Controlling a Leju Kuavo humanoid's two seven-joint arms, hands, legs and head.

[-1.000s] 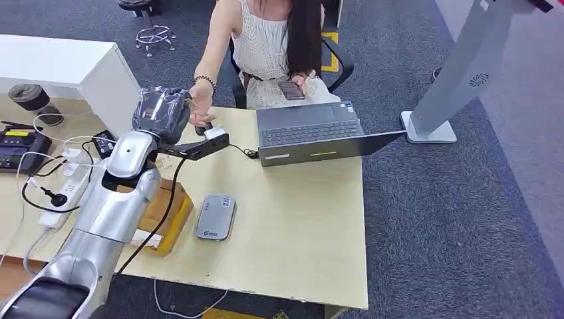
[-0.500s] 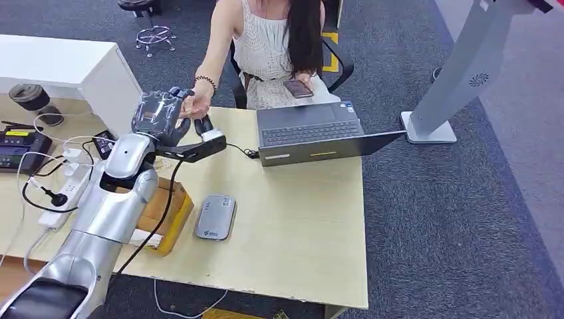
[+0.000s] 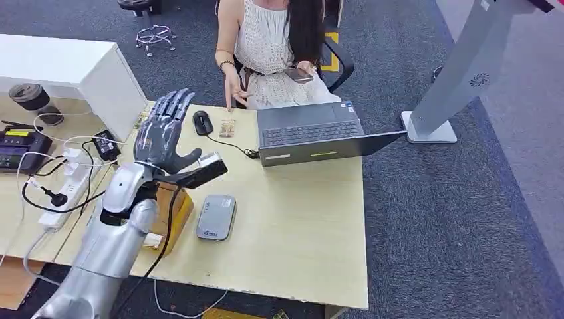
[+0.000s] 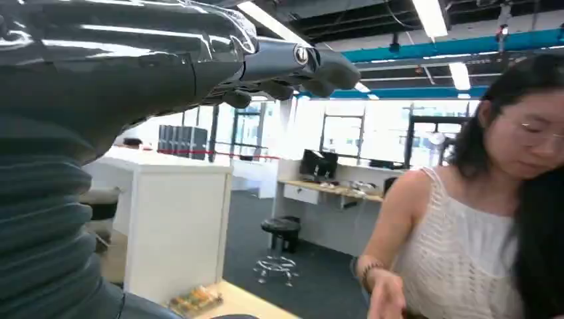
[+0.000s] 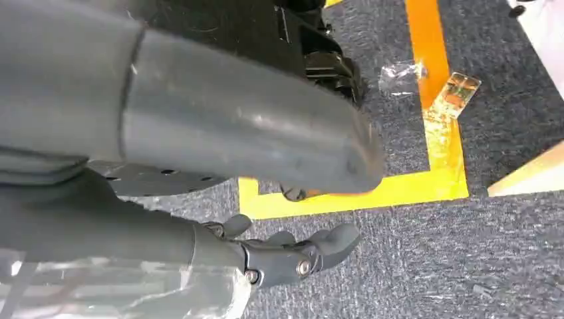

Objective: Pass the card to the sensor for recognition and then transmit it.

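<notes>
My left hand point(image 3: 163, 133) is raised over the table's left side with its fingers spread and nothing in it; in the left wrist view its fingers point(image 4: 292, 63) point toward the seated person point(image 4: 479, 219). The grey card sensor point(image 3: 216, 216) lies flat on the table, nearer to me than the hand. A small yellowish card-like item point(image 3: 227, 127) lies on the table beside the mouse point(image 3: 202, 122), just under the person's lowered hand point(image 3: 234, 90). My right hand point(image 5: 292, 256) hangs over the carpet, fingers loosely bent, holding nothing.
An open laptop point(image 3: 309, 133) sits at the table's far right. A cardboard box point(image 3: 169, 209) stands under my left forearm. Cables, a power strip point(image 3: 63, 193) and a desk phone point(image 3: 20, 147) lie at the left. A white cabinet point(image 3: 66, 66) stands beyond.
My left hand has drawn back from the person's hand toward me and spread its fingers. The person's hand pulled away, and the small yellowish item now shows beside the mouse.
</notes>
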